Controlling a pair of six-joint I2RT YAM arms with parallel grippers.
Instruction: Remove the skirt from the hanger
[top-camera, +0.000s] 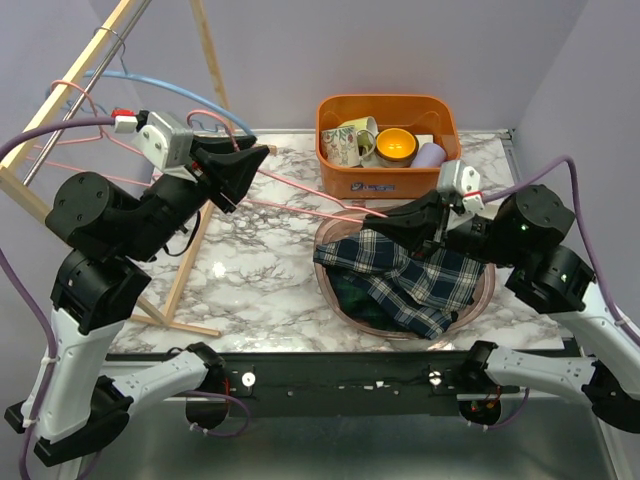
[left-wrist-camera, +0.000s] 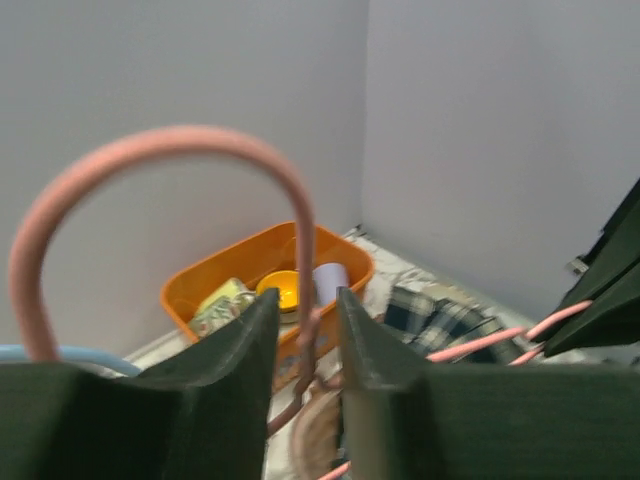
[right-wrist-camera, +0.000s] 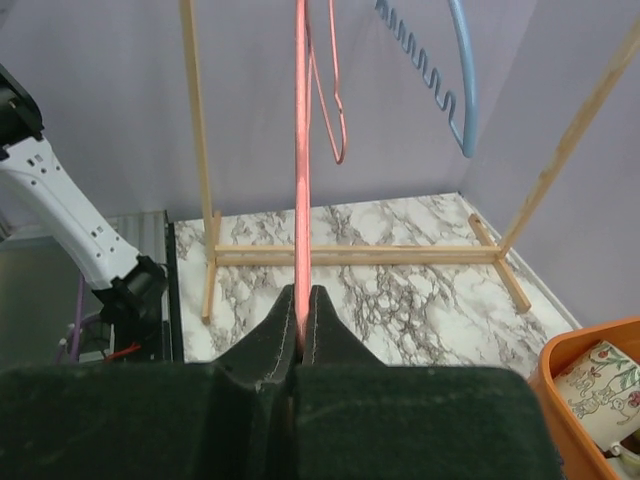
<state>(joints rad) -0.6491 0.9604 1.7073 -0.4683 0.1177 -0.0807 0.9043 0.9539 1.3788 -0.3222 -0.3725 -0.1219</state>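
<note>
The plaid skirt (top-camera: 400, 275) lies crumpled in a pink basin (top-camera: 487, 290), off the hanger; in the left wrist view the skirt (left-wrist-camera: 440, 320) shows past the fingers. The pink wire hanger (top-camera: 300, 187) stretches in the air between both grippers. My right gripper (top-camera: 372, 215) is shut on the hanger's straight wire (right-wrist-camera: 300, 150), right gripper (right-wrist-camera: 302, 292) pinching it at the fingertips. My left gripper (top-camera: 255, 155) stands open, left gripper (left-wrist-camera: 308, 300) with the hanger's hook (left-wrist-camera: 180, 135) curving above and its neck passing loosely between the jaws.
An orange bin (top-camera: 385, 100) with cups and a yellow bowl stands at the back behind the basin. A wooden rack (top-camera: 190, 260) fills the left side, with a blue hanger (top-camera: 160, 85) on its rail. Walls close in behind and to the right.
</note>
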